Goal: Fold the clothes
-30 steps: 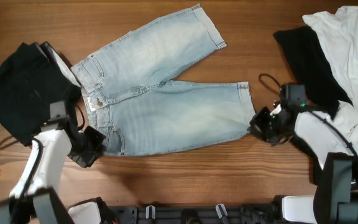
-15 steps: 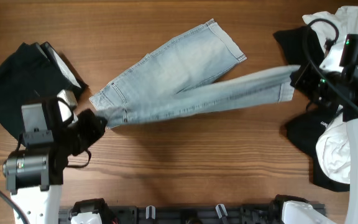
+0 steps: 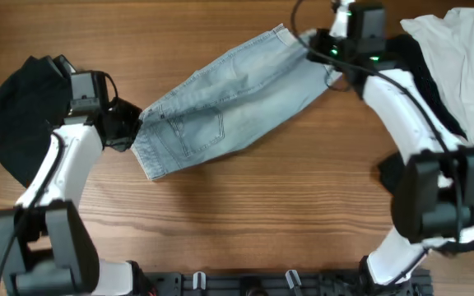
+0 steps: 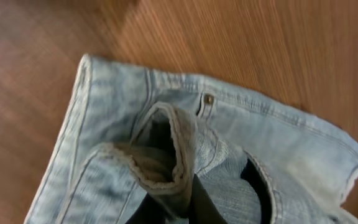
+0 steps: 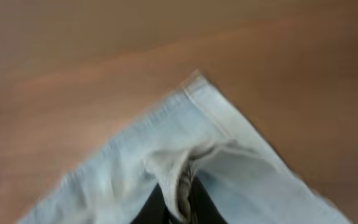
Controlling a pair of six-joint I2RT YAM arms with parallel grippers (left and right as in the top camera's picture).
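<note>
The denim shorts lie leg-over-leg mid-scene on the worktop, left tool clamped on the waistband, right tool clamped on the far hem; next, probably, release and fold waist to hem.

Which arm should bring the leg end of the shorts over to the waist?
Probably the right: the right pincer is shut on the hem end of the denim shorts and could swing it across, while the left pincer holds the waistband end.
</note>
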